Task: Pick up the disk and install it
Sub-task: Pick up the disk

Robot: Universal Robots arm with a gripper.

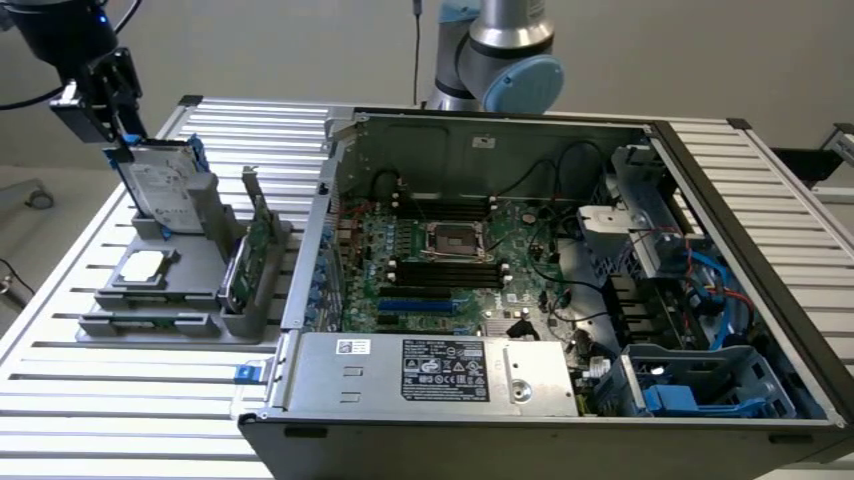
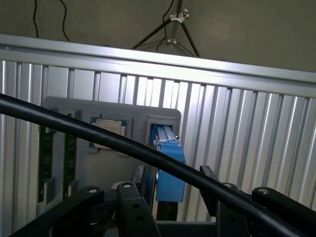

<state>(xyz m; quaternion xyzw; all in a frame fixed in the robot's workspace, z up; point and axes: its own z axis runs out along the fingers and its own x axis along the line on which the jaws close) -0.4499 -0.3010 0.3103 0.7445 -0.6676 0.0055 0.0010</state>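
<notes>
The counter point(image 1: 120, 400) bears one grey holder point(image 1: 203, 240) and, to the exterior view's right of the holder, one open computer case point(image 1: 534, 448). In the holder are one hard drive point(image 1: 163, 190), one square processor chip point(image 1: 143, 266), one green circuit card point(image 1: 251, 262) and two green memory sticks point(image 2: 45, 153). There is one robot arm point(image 1: 501, 50).
</notes>
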